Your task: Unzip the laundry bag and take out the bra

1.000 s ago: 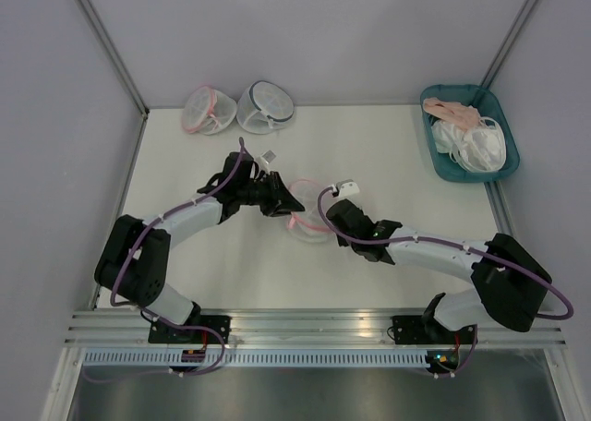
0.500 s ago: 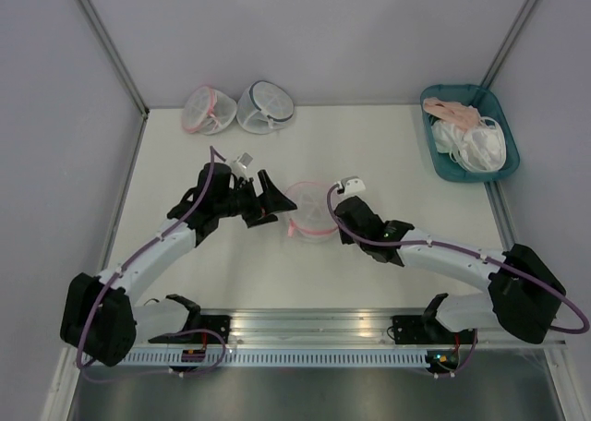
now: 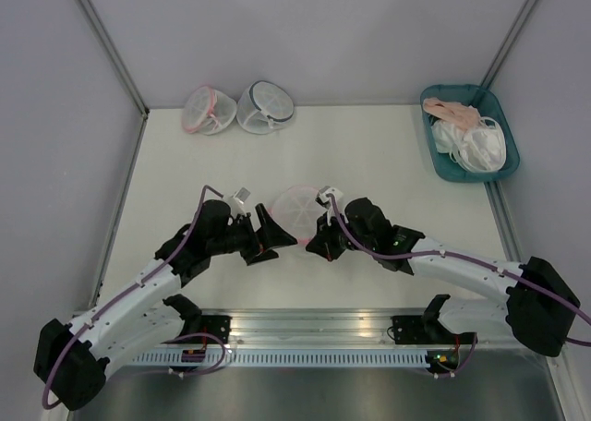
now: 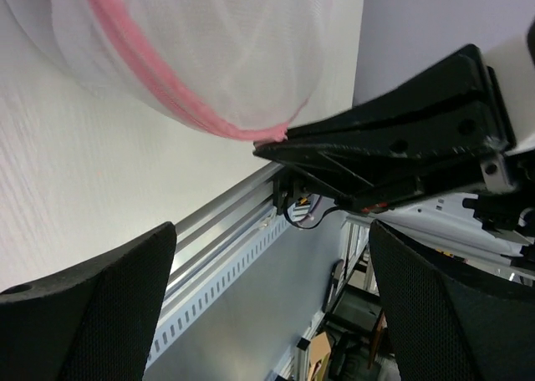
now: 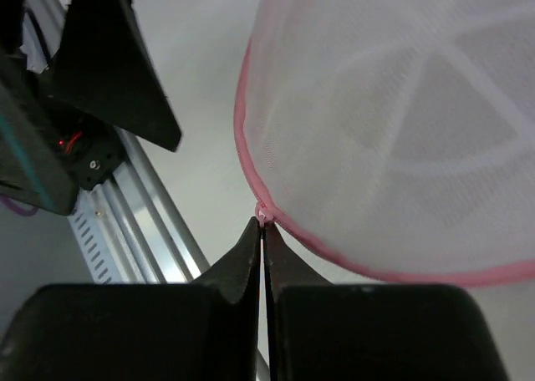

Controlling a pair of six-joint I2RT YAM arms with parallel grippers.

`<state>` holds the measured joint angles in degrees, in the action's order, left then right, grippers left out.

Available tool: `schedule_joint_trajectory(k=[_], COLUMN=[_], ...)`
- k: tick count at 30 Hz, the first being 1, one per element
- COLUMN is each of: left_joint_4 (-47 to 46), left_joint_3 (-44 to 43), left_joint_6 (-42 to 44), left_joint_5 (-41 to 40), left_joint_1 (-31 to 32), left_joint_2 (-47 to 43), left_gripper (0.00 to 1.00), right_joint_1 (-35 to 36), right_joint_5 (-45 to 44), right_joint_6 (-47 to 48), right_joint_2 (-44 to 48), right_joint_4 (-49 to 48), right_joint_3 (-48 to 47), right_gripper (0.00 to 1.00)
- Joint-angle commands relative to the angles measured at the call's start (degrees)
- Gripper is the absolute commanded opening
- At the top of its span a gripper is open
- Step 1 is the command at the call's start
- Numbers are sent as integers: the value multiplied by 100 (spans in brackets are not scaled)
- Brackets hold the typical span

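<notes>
Hold on the laundry bag (image 3: 297, 209) passes to the right gripper (image 5: 262, 224) alone, clamped on its zipper rim, as the left gripper (image 3: 273, 235) springs wide, leaving unzipping unbraced.

Both arms reach inward, left fingers (image 4: 92, 306) spread wide apart, right fingers (image 5: 238, 268) pinched tightly shut.

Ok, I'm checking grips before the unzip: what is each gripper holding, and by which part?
The right gripper pinches the bag at its pink zipper rim; the left gripper is open and holds nothing.
</notes>
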<state>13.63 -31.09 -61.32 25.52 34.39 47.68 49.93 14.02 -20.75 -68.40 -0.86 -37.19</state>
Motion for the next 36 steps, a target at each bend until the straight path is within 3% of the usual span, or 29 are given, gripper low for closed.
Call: schedule_joint_trajectory(k=[1,12,15,24,25,28,31,36], left_joint_4=[-123,-809,-993,-1328,-1328,-1293,-1178,-1082], left_joint_3=[86,68,24,-99,-99,-160,-248,-424], left_joint_6=[-609,-952,-970,-987,-970,-926,-803,-408], left_joint_5=[-328,-1084,-1189,-1163,-1189,-1295,-1304,-1041], left_joint_1=[190,243,243,243,235,217,104,-326], left_joint_2=[197,873,1172,1525,1507,1507,1560,1762], left_gripper=[99,98,93,50,40,22,13,12], right_joint_1=[166,614,667,693,693,693,693,702], right_joint_5=[813,514,488,268,233,58,-101,-391], right_joint_6=[45,-131,-148,-131,-105,-43,18,115], right_joint_2=[-164,-341,-332,-323,-332,-349,-367,-376], right_joint_4=[-537,-845,-898,-819,-784,-582,-345,59], right_joint_3=[-130,-175,-166,-192,-192,-227,-280,-289], right_gripper=[1,0,0,0,0,1,0,0])
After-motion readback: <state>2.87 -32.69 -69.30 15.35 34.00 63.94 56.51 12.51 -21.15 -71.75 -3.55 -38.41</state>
